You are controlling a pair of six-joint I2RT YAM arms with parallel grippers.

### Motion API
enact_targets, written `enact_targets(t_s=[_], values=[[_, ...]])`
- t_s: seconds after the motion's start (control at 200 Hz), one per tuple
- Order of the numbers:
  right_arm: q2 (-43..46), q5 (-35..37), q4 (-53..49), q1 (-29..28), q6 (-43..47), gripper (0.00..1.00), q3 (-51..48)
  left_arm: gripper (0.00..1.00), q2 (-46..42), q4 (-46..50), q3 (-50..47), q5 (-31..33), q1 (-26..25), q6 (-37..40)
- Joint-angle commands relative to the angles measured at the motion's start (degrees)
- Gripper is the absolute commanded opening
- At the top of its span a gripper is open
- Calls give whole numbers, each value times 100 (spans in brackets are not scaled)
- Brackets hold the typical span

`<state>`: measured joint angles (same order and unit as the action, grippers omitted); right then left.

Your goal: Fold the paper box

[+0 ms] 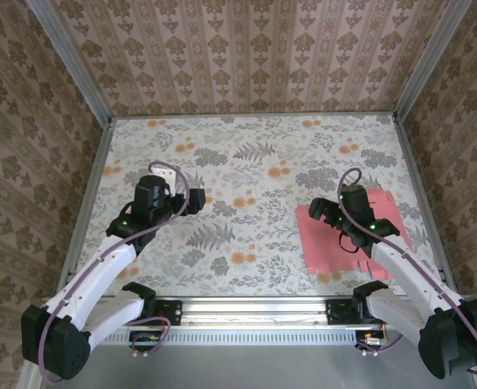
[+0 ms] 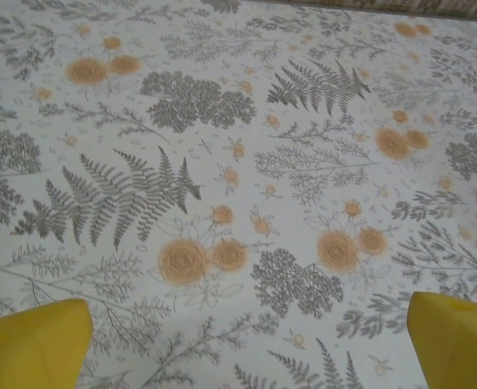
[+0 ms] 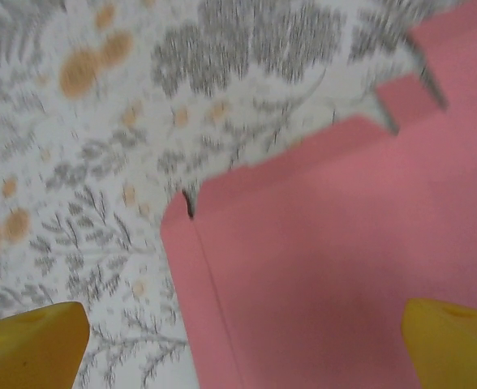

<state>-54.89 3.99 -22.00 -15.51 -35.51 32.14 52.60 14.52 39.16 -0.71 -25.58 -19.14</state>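
**Both tools spread, pink sheet flat under your right one**

Your left tool point(image 1: 195, 202) hung with its fingers apart over the floral surface point(image 1: 247, 154), well apart from the paper box point(image 1: 324, 247). The box lay flat and unfolded, pink side up, on the surface's right side. Your right tool point(image 1: 323, 214) hovered above its far-left corner, fingers apart and gripping nothing.

Bare table point(image 1: 255, 154) is stretching wide between the left tool point(image 1: 194, 203) and the right tool point(image 1: 320, 211) — room for passing either way. The flat paper box point(image 1: 324, 247) is lying low beneath the right tool; patterned walls point(image 1: 247, 57) are closing in three sides.
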Motion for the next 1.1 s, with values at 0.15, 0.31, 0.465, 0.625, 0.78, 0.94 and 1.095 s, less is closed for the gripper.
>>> enact_targets(t_s=[0.15,0.31,0.465,0.625,0.78,0.94,1.095], values=[[-529,-121,179,-679,-934,100,-346,100,-123,478,65,-211,-17,-333],[-1111,-118,550,-1056,-1128,100,-280,100,-66,553,134,-274,-8,-483],[-1630,-131,908,-1374,-1276,100,-156,100,2,619,175,-426,98,-616],[-2222,-133,1241,-1792,-1444,100,168,100,49,619,137,-715,385,-817],[-3189,-267,1578,-2311,-1503,100,888,100,-84,689,133,-818,604,-829],[-4520,-534,1650,-2921,-1358,100,2258,100,-275,1064,272,-862,919,-836],[-5666,-804,1447,-3405,-1146,100,3810,100,-630,1585,431,-814,1303,-882]])
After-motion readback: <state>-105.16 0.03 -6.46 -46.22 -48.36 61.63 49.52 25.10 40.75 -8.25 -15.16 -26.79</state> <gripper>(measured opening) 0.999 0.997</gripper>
